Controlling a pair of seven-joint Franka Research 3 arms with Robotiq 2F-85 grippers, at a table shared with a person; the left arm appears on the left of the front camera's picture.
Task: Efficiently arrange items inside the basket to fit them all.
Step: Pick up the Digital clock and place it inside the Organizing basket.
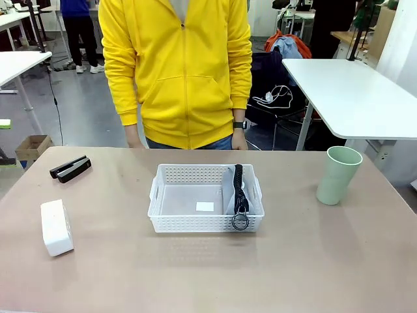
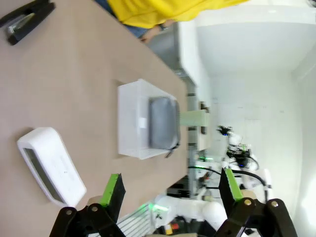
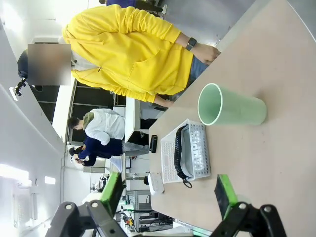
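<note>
Front view: white basket [image 1: 195, 173] sits centrally, grey pouch [image 1: 228, 189] inside at its right end; white box [image 1: 56, 227] and black bar [image 1: 70, 168] lie left, green cup [image 1: 337, 175] stands right. Left wrist view: left gripper [image 2: 171, 178] spread open, empty. Right wrist view: right gripper [image 3: 168, 185] open, empty.

Lab hall: white worktables [image 1: 355, 91] on a grey floor [image 1: 85, 111].

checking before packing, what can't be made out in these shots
- label on basket floor: front view, too small to read
- cup inside: front view, hidden by its own wall
- bar: left wrist view, cut off at top left corner
- box panel: left wrist view, blurred
</note>
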